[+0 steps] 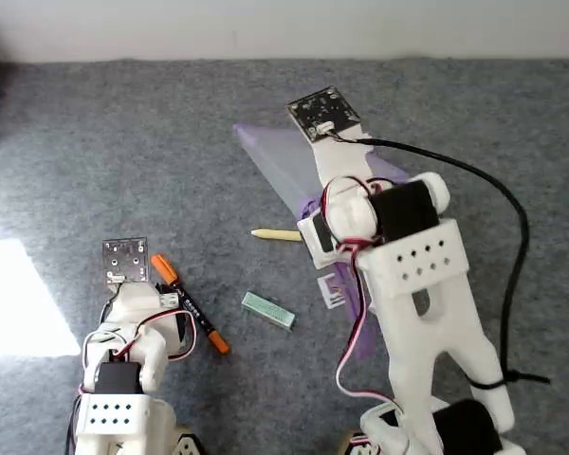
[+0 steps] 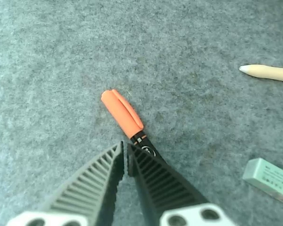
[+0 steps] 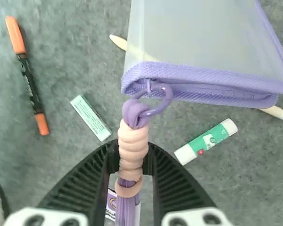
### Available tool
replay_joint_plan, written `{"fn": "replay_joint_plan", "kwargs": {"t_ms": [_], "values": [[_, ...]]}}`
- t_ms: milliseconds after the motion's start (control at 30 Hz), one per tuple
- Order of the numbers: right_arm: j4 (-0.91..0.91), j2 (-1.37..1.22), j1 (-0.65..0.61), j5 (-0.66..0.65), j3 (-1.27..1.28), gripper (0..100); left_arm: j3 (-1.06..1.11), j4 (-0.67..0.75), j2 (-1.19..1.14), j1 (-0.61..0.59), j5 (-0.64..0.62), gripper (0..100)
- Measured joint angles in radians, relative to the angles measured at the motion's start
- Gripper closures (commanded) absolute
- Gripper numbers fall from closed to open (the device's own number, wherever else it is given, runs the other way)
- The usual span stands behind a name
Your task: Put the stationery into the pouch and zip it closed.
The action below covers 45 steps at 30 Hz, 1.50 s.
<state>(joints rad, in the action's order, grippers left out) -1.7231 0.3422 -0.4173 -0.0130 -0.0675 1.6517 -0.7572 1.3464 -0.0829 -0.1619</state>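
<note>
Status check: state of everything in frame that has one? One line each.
pouch: zip looks closed, looks empty
right end effector: shut on zipper cord
left end effector: shut, holding nothing
marker: capped, lying on table
glue stick: capped, lying on table
pencil: loose on table
eraser: loose on table

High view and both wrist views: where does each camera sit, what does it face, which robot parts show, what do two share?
High: above the table, looking down; both arms show.
Left wrist: on that wrist, facing the marker past its fingers.
Right wrist: on that wrist, facing the pouch; fingers grip its cord.
Shared: both wrist views show the eraser.
</note>
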Motion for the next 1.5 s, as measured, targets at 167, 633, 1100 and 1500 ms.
{"fn": "replay_joint_plan", "kwargs": {"t_ms": [167,633,1100,1500], "values": [[0.000,0.054,-0.017,0.143,0.000,99.1,0.000,0.000,0.000,0.000,0.000,99],[0.000,0.192,-0.015,0.189,0.028,99.1,0.000,0.000,0.000,0.000,0.000,99],[-0.029,0.250,-0.160,0.189,0.040,99.1,0.000,0.000,0.000,0.000,0.000,98],[-0.029,0.264,-0.270,0.163,0.044,99.1,-0.051,-0.046,0.000,0.000,0.000,97]]}}
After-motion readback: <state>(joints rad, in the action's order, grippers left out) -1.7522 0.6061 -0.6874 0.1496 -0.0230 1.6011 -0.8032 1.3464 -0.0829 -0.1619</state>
